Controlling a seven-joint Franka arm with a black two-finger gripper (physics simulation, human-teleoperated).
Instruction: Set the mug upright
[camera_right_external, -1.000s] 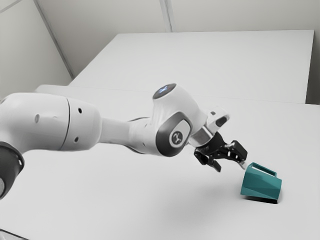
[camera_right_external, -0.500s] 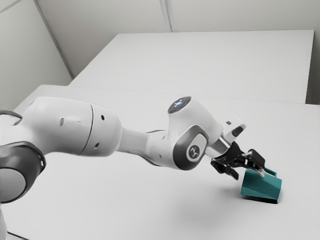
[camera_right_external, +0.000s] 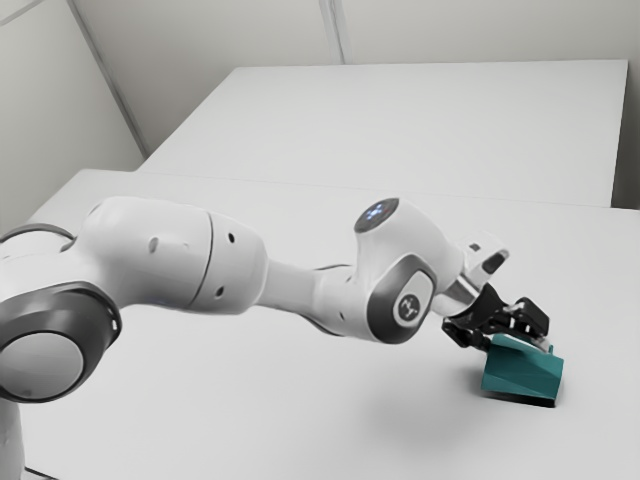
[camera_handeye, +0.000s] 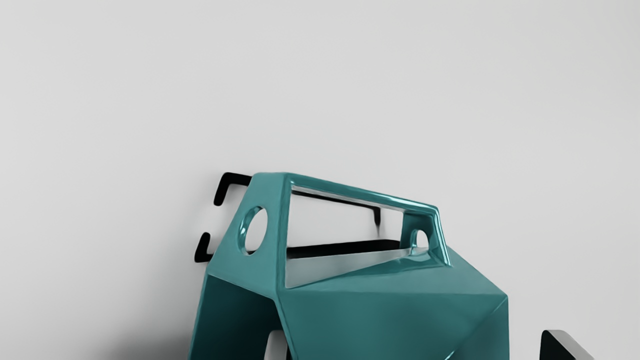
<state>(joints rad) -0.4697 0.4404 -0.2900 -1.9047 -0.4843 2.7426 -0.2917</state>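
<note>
mug (camera_right_external: 522, 372) lies sideways, gripper (camera_handeye: 419, 345) spread, 1 finger (camera_handeye: 274, 347) at its mouth (camera_handeye: 232, 315); likely grasping step, next calling for closing, then tipping upright.

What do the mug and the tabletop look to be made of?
The mug: hard and smooth with a satin-to-glossy teal finish, given the crisp facets and bright highlights along its handle. Glazed ceramic or plastic; the look doesn't settle which.
The tabletop: matte, pale, perhaps laminate or painted board, since it shows soft shadows and no grain.
</note>
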